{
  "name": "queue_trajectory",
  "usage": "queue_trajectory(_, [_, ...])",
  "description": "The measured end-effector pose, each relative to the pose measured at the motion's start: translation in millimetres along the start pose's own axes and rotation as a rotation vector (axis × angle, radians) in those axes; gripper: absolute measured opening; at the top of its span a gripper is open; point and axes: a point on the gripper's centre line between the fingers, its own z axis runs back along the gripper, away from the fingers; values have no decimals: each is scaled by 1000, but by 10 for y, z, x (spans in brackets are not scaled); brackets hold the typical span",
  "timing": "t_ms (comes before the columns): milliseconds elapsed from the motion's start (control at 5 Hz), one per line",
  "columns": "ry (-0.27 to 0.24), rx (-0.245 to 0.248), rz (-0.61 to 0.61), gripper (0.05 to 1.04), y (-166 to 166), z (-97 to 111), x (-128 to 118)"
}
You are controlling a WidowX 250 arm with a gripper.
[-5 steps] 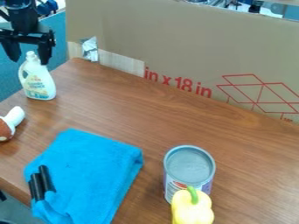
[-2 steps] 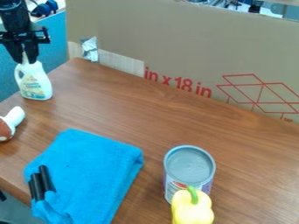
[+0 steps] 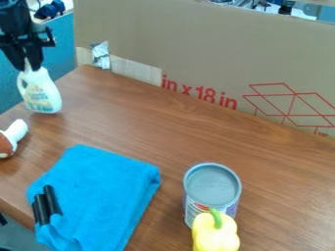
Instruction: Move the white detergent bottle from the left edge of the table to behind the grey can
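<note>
Gripping the white bottle (image 3: 40,93) looks like the step in hand: the tool (image 3: 27,67) is narrow, closed around the bottle's neck at the upper left of the view. The bottle leans, its top towards the left and its base over the desk (image 3: 163,132) near the left edge. Whether that base touches the wood or hangs just above it, I cannot tell.

What comes next calls for a firm hold on the neck, since the body hangs below it and could swing or twist. If the bottle is to travel, it should first go straight up, high enough for its base to clear the desk. Setting it down would call for righting the lean, so the base meets the desk flat before the tool lets go.
</note>
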Motion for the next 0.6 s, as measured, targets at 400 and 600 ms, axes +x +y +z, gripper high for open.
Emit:
queue_trajectory(400, [-6,-42,-238,346,-975,233,-225])
queue_trajectory(600, [23,-58,-333,346,-1466,252,-317])
